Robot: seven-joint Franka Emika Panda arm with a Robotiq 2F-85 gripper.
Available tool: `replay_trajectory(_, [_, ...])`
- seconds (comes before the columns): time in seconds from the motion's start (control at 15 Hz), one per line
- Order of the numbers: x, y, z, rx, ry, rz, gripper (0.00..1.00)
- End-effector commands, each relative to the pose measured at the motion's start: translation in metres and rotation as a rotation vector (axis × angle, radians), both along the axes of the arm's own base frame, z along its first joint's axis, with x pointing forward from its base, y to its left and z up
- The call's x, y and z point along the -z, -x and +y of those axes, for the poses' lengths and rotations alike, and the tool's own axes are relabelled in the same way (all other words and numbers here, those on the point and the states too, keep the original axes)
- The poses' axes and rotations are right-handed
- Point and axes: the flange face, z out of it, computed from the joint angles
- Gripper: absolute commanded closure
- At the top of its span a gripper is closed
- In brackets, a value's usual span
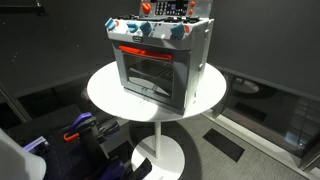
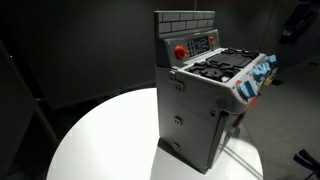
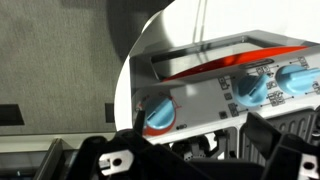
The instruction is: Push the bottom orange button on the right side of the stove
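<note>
The stove (image 1: 160, 62) is a small grey toy oven with a glass door, an orange-red strip, blue knobs and a white top. It stands on a round white table (image 1: 105, 92) and shows in both exterior views (image 2: 205, 105). Its back panel carries a red-orange button (image 2: 180, 52) beside a dark control panel, and red buttons show at the top edge (image 1: 147, 8). In the wrist view the stove (image 3: 200, 95) fills the right part of the frame upside down, with a blue knob (image 3: 160, 115) close by. My gripper (image 3: 200, 128) is open and empty, hovering above the stove top. It touches nothing.
The table edge (image 2: 90, 130) drops to grey carpet (image 3: 60, 50). A blue and purple object (image 1: 85, 125) shows beside the table's white foot (image 1: 160, 155). Dark walls surround the scene. A dark shape (image 2: 298, 22), perhaps my arm, is beyond the stove.
</note>
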Motion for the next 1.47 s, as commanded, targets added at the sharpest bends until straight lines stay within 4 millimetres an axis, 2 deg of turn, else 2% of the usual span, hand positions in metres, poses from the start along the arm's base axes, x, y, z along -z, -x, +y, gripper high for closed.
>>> replay_trajectory(0.0, [-0.006,-0.010,0.003,0.059,0.027,-0.063,0.00])
replay_trajectory(0.47, [0.000,-0.047,0.017,0.151,0.059,-0.124,0.00])
replay_trajectory(0.93, [0.002,-0.084,0.018,0.238,0.065,-0.130,0.00])
replay_trajectory(1.07, [0.000,-0.083,0.016,0.249,0.064,-0.122,0.00])
replay_trajectory(1.13, [0.007,-0.077,0.019,0.222,0.046,-0.122,0.00])
replay_trajectory(1.4, [0.011,-0.078,0.019,0.223,0.047,-0.115,0.00])
